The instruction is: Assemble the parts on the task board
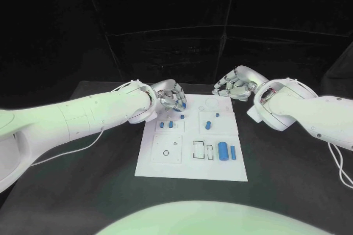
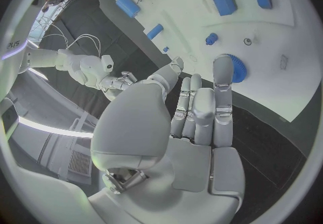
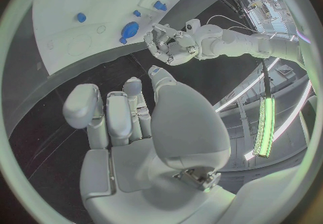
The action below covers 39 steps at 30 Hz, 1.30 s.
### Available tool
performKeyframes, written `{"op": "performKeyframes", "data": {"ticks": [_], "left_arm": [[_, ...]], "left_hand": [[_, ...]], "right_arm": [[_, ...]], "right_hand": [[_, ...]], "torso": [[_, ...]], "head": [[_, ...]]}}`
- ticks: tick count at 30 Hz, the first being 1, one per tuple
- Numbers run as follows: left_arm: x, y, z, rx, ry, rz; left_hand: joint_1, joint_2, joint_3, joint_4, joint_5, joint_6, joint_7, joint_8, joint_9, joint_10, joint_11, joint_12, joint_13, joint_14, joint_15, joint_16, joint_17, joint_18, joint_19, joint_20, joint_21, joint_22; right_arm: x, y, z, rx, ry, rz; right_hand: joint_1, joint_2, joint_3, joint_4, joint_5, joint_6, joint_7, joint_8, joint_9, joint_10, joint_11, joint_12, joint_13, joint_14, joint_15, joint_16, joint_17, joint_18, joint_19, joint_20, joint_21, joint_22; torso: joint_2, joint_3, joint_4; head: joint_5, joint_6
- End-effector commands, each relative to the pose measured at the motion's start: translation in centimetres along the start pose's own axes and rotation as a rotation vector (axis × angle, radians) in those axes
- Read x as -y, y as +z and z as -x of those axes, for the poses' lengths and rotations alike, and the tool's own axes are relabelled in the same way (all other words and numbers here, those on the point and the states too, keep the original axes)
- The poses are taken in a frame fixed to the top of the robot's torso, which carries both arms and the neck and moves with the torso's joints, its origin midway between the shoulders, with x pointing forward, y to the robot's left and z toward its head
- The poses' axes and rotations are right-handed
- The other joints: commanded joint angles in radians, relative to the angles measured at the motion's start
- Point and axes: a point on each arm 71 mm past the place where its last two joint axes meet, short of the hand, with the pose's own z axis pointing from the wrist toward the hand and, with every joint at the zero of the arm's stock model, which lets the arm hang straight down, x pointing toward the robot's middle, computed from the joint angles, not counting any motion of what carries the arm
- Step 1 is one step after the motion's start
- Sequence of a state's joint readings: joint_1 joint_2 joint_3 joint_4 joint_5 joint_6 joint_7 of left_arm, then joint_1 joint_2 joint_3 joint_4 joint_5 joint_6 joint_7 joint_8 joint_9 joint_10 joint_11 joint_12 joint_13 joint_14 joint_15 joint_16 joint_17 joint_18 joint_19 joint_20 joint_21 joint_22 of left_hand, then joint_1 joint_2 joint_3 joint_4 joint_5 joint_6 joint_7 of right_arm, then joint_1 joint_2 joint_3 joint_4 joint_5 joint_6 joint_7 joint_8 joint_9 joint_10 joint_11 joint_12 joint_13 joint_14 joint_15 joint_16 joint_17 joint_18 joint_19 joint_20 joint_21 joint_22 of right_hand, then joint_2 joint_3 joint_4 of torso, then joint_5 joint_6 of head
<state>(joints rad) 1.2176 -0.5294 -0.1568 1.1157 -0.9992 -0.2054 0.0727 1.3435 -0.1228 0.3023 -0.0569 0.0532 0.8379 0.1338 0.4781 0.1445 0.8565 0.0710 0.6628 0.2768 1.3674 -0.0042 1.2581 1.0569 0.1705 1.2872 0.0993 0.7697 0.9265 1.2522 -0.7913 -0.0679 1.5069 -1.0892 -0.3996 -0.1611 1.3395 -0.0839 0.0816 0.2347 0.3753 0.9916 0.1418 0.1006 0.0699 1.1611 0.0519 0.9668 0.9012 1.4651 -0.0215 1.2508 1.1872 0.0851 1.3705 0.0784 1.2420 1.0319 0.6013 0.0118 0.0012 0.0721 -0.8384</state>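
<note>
Task board: white plate, mid-tabletop, blue parts scattered on it. Left hand: fingertips at a blue gear, grip uncertain. Right hand: curled, empty. Risk: the gear slipping under a loose hold.

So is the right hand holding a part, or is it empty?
Empty, as far as shown: the right hand hovers beyond the task board's far edge, and its fingers hold nothing in the right wrist view.

Matte black table fills lower frame. Black creased curtain backdrop spans upper frame. Glowing green vertical light bar, right wrist view's right side.
</note>
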Motion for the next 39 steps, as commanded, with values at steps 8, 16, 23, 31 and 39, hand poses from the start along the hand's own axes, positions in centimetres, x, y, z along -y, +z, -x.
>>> {"op": "performKeyframes", "data": {"ticks": [8, 16, 23, 31, 39], "left_arm": [[0.4, 1.4, -1.1, -0.082, 0.209, -0.002], [0.2, 2.0, -1.9, -0.129, 0.251, 0.032], [0.0, 2.2, -2.2, -0.154, 0.267, 0.049], [-0.1, 2.6, -2.5, -0.164, 0.273, 0.06], [-0.1, 3.0, -2.7, -0.167, 0.276, 0.067]], "left_hand": [[-0.022, -0.012, -0.01, -0.019, -0.005, 0.054, -0.008, -0.065, -0.041, 0.027, -0.002, -0.049, -0.063, 0.079, -0.007, 0.081, 0.091, -0.044, 0.099, -0.01, 0.203, 0.155], [-0.026, -0.004, -0.017, -0.024, -0.004, 0.076, -0.011, -0.088, -0.054, 0.04, -0.004, -0.064, -0.086, 0.103, -0.011, 0.104, 0.118, -0.056, 0.13, -0.014, 0.273, 0.209], [-0.026, 0.004, -0.018, -0.029, -0.004, 0.093, -0.013, -0.1, -0.061, 0.058, -0.008, -0.07, -0.098, 0.112, -0.014, 0.11, 0.123, -0.062, 0.144, -0.016, 0.307, 0.236], [-0.025, 0.015, -0.014, -0.033, -0.004, 0.112, -0.016, -0.109, -0.066, 0.073, -0.01, -0.078, -0.109, 0.113, -0.015, 0.109, 0.117, -0.062, 0.144, -0.018, 0.307, 0.236], [-0.022, 0.029, -0.004, -0.036, -0.004, 0.121, -0.015, -0.119, -0.071, 0.08, -0.01, -0.088, -0.12, 0.111, -0.016, 0.106, 0.109, -0.062, 0.142, -0.018, 0.305, 0.235]], "right_arm": [[-0.3, 0.1, -0.1, -0.006, -0.002, 0.013], [-0.5, 0.2, -0.2, -0.008, -0.001, 0.017], [-0.5, 0.2, -0.2, -0.008, -0.002, 0.017], [-0.6, 0.3, -0.3, -0.009, -0.001, 0.019], [-0.6, 0.3, -0.3, -0.01, -0.001, 0.021]], "right_hand": [[0.0, 0.004, -0.001, 0.005, 0.004, -0.002, -0.002, 0.005, 0.001, -0.004, -0.001, 0.001, -0.002, 0.027, -0.007, -0.004, -0.001, 0.017, 0.002, -0.004, -0.004, -0.001], [0.0, 0.004, -0.001, 0.005, 0.004, -0.002, -0.002, 0.005, 0.001, -0.004, -0.001, 0.001, -0.002, 0.027, -0.007, -0.004, -0.001, 0.017, 0.002, -0.004, -0.004, -0.001], [0.001, 0.005, -0.002, 0.005, 0.004, -0.002, -0.002, 0.005, 0.001, -0.004, -0.001, 0.001, -0.001, 0.027, -0.007, -0.004, 0.0, 0.017, 0.003, -0.004, -0.003, 0.0], [0.001, 0.005, -0.002, 0.005, 0.004, -0.002, -0.002, 0.005, 0.001, -0.004, -0.001, 0.001, -0.001, 0.027, -0.007, -0.004, 0.0, 0.017, 0.003, -0.004, -0.003, 0.0], [0.001, 0.005, -0.002, 0.006, 0.004, -0.002, -0.002, 0.005, 0.001, -0.004, -0.001, 0.002, -0.001, 0.027, -0.007, -0.004, 0.001, 0.017, 0.003, -0.004, -0.003, 0.001]], "torso": [[-0.001, -0.0004, -0.0007], [0.0, -0.0005, 0.001], [-0.002, -0.0005, 0.0022], [0.0, -0.0013, 0.0014], [-0.001, -0.0001, 0.0014]], "head": [[-0.004, 0.0], [-0.005, -0.001], [-0.007, -0.003], [-0.007, -0.002], [-0.008, -0.004]]}}
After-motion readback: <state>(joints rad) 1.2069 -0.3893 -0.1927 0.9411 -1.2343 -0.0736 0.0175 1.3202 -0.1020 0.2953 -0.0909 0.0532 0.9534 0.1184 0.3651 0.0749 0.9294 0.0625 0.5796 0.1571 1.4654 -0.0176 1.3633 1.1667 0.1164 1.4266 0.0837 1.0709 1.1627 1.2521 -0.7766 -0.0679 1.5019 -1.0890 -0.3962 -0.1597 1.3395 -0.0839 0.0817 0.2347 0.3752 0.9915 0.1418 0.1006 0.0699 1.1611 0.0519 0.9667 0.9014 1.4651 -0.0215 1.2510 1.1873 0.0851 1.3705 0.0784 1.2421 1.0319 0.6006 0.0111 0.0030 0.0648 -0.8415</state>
